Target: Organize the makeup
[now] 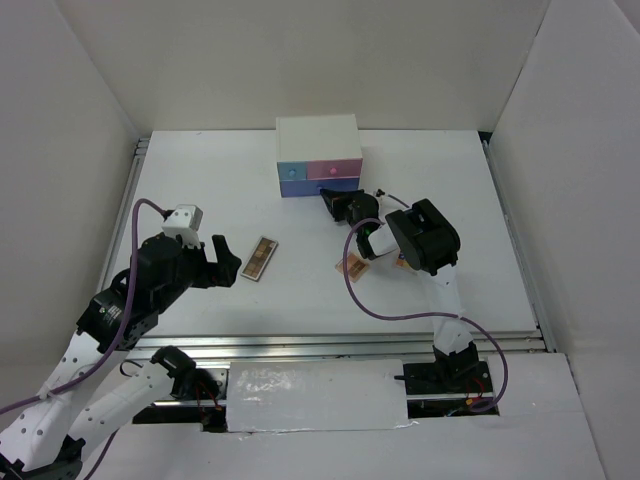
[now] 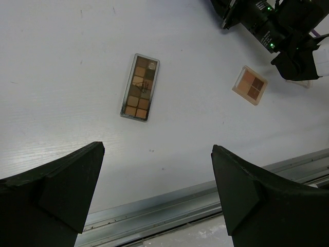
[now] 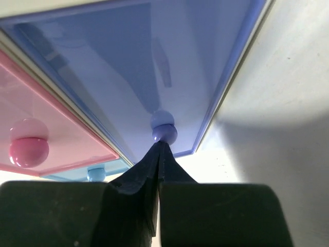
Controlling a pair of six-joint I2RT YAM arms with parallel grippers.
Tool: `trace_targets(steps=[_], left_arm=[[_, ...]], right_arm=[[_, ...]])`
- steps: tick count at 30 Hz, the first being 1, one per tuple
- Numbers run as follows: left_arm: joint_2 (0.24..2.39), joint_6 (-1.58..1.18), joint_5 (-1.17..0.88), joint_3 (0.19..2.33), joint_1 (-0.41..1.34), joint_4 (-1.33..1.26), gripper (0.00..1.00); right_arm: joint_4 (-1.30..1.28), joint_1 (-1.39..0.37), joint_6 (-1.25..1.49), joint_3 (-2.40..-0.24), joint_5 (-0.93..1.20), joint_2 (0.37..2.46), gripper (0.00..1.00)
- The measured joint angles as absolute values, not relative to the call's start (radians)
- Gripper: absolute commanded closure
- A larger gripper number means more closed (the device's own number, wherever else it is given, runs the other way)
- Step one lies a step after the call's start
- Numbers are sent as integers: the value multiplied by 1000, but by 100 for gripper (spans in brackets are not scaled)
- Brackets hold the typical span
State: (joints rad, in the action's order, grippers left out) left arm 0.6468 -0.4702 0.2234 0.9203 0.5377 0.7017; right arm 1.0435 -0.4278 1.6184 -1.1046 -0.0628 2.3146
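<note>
White desk (image 1: 200, 200), long brown eyeshadow palette (image 2: 140, 87) lying loose below the left jaws (spread wide, empty), and the right jaws, pinched shut at the purple drawer knob (image 3: 164, 133), could slip off or tug the white drawer box (image 1: 318, 140) forward.

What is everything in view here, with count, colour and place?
long eyeshadow palette: one, brown shades, flat on the table ahead of the left gripper.
square palettes: two, pinkish-brown, on the table beside the right arm.
drawer box: one, white with blue, pink and purple drawers, far middle of the table.
purple knob: one, on the purple drawer front.
table: one, white.
left gripper: black, open, above the table near the long palette.
right gripper: black, shut, tips right at the purple knob.
</note>
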Motion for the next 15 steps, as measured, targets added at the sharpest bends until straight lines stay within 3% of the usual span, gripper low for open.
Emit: trace_targets(steps=[1,4,8,15], left_arm=[[647,-470,223,920,538,702,0],[648,-470,223,920,538,702,0],[661,-471,224,920,538,702,1],[683,-471,224,920,533,702,1]], right_arm=[[1047,-428,1619,-1105,-64,2315,100],[1050,-428,1621,-1104,-65,2315,74],[1039,-427,1631,-1107,-63,2315,57],[989,-427,1642,-1140,-57,2315,58]])
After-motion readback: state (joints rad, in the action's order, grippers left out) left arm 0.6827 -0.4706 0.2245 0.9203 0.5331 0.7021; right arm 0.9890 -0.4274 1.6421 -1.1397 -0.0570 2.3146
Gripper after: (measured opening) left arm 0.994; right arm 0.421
